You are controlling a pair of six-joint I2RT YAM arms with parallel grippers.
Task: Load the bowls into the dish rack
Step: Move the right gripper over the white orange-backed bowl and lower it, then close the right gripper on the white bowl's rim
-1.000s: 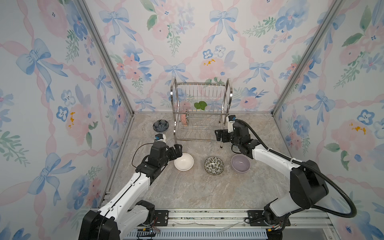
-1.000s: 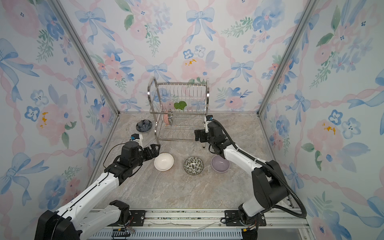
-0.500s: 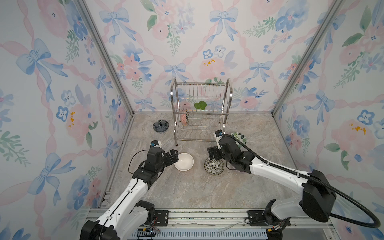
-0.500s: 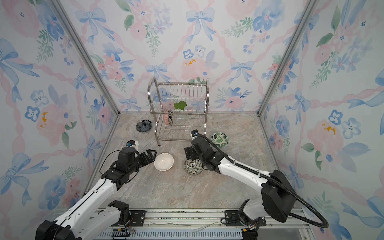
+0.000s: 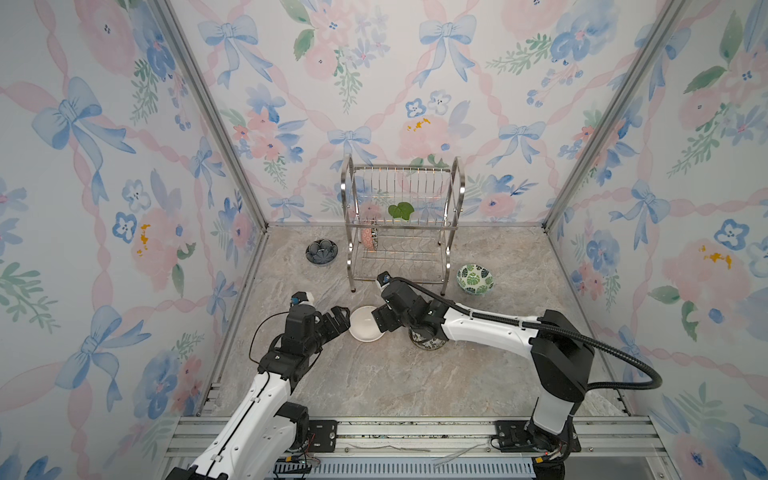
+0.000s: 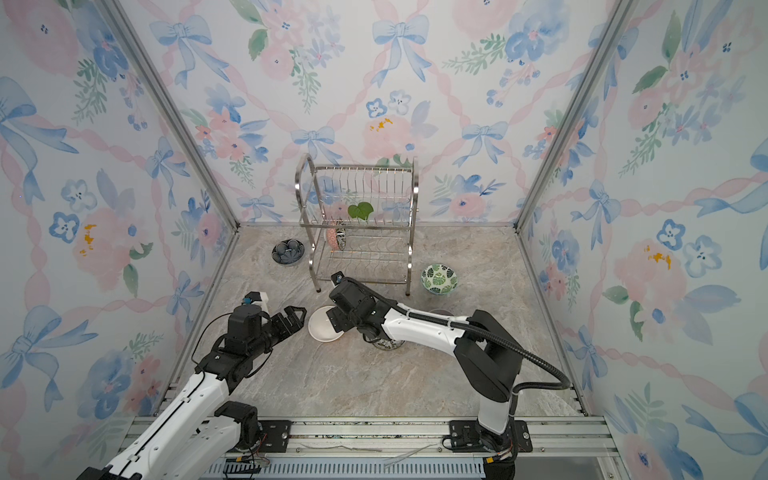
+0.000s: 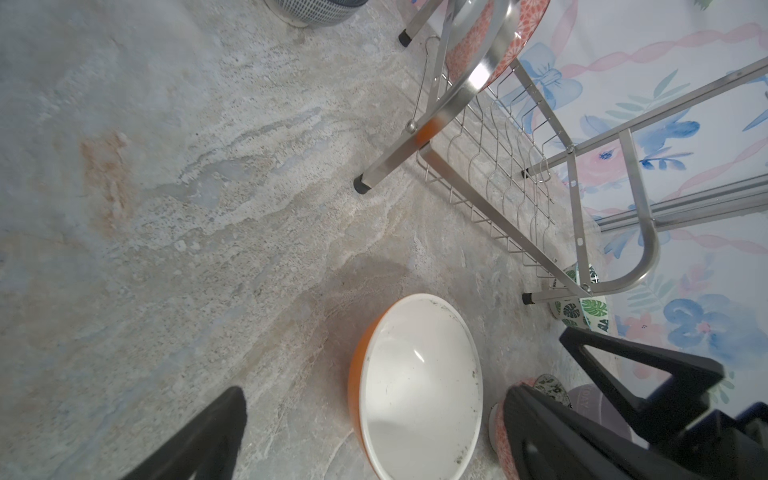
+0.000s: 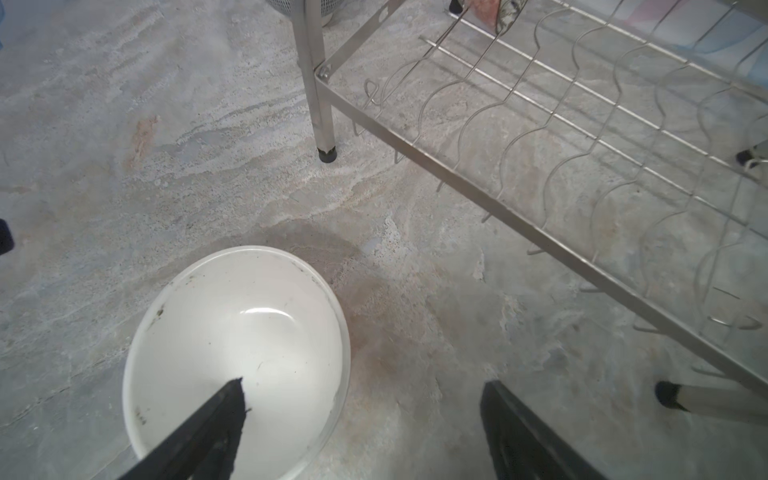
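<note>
Both left end effector (image 5: 343, 320) and right end effector (image 8: 365, 390) gape empty at white bowl (image 5: 363, 330), dish rack (image 8: 318, 104) behind.

Bright, diffuse light is spread evenly; shadows are soft. Glare is seen inside the white bowl (image 8: 266, 311). Wrist-view edges are blurred.

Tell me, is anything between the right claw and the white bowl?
Nothing visible. The right claw is open at the white bowl, with one finger over its inside and the other outside the rim, above bare table.
</note>
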